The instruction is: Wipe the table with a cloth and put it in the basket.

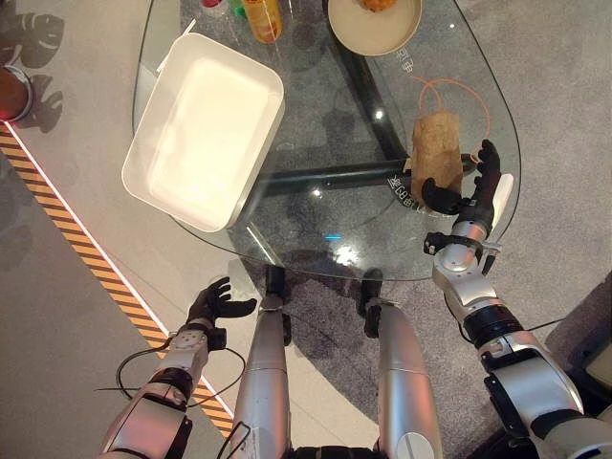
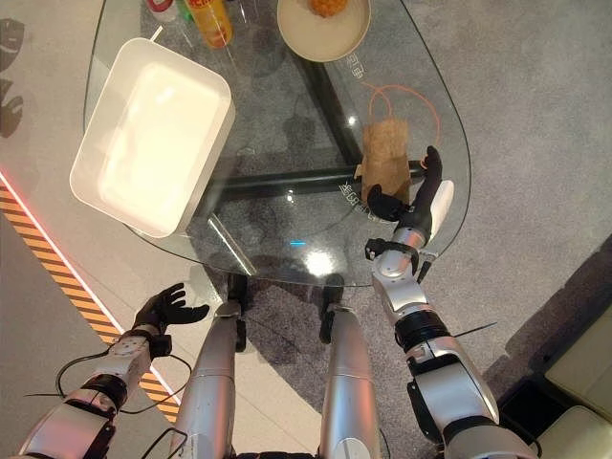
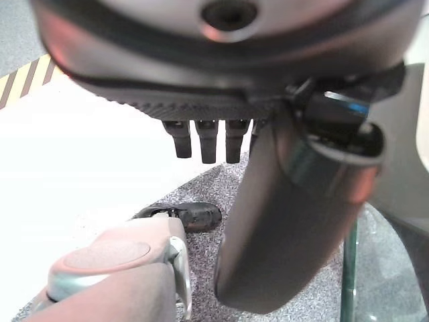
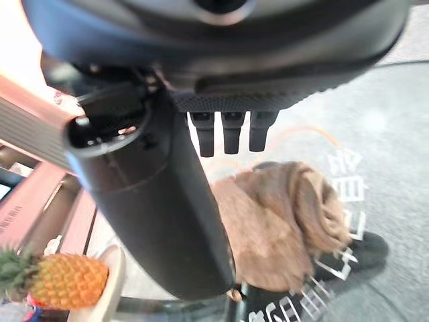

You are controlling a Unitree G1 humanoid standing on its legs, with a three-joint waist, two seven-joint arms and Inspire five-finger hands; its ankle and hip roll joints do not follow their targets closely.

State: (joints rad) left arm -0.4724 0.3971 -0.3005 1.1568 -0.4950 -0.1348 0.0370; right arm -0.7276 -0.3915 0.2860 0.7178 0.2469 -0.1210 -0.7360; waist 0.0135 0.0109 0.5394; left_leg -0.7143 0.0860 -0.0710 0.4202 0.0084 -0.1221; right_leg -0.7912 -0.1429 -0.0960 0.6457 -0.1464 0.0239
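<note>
While my right hand (image 1: 475,191) sits at the table's four o'clock edge with fingers spread wide around the brown cloth (image 1: 436,153), thumb against its near end, nothing is gripped yet, so I judge the wiping barely begun, if begun. My left hand (image 1: 212,304) hangs loosely open just off the near edge of the glass table (image 1: 316,206). Carrying the cloth to the white basket (image 1: 206,129), at ten o'clock, remains undone

Just beyond the right hand (image 1: 475,196), an orange cord loop (image 2: 402,87). Farther past the fingertips, a bowl (image 1: 375,29) holding a pineapple (image 4: 53,278). To the thumb side of that, an orange bottle (image 1: 263,19). Well off toward the thumb side, down on the floor, striped tape (image 1: 86,253).
</note>
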